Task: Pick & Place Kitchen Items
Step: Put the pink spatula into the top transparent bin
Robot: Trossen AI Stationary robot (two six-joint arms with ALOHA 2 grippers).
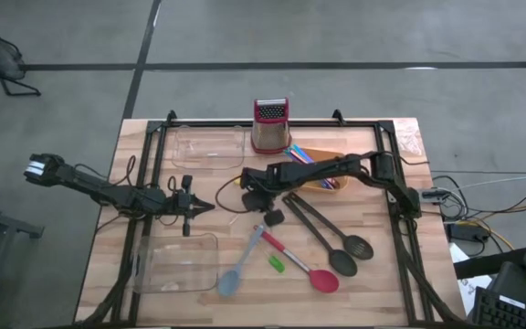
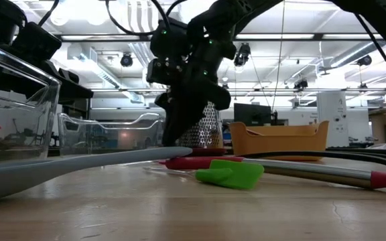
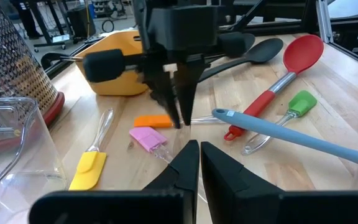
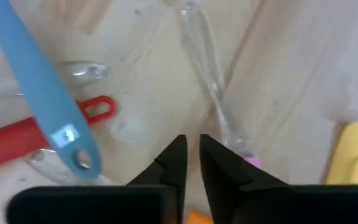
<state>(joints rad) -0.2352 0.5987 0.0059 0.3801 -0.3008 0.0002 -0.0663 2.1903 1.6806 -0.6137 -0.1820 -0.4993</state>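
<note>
My right gripper (image 3: 180, 118) (image 4: 192, 158) points steeply down at mid-table, shut to a narrow slit with nothing seen between its fingers. Its tips stand at the right end of a small orange block (image 3: 153, 121), beside a pink block (image 3: 148, 138) with a clear handle (image 4: 211, 99). A yellow block (image 3: 89, 169) lies nearer my left gripper (image 3: 199, 158) (image 1: 208, 208), which waits shut at the table's left. A grey-blue spatula (image 1: 240, 265), a red-headed spoon (image 1: 307, 267), a green block (image 1: 275, 264) and two black spoons, one slotted and one solid, lie flat on the table. My right gripper comes from above with its shut fingertips (image 3: 183, 115) right beside the orange block's end (image 3: 168, 121). Whether they touch the block I cannot tell. The block lies flat on the table.
A red-topped metal grater (image 1: 270, 125) stands at the far edge, beside an orange bowl (image 1: 322, 174) holding thin sticks. One clear tray (image 1: 210, 146) sits at the far left, another (image 1: 176, 265) at the near left. Bare wood shows at the near right.
</note>
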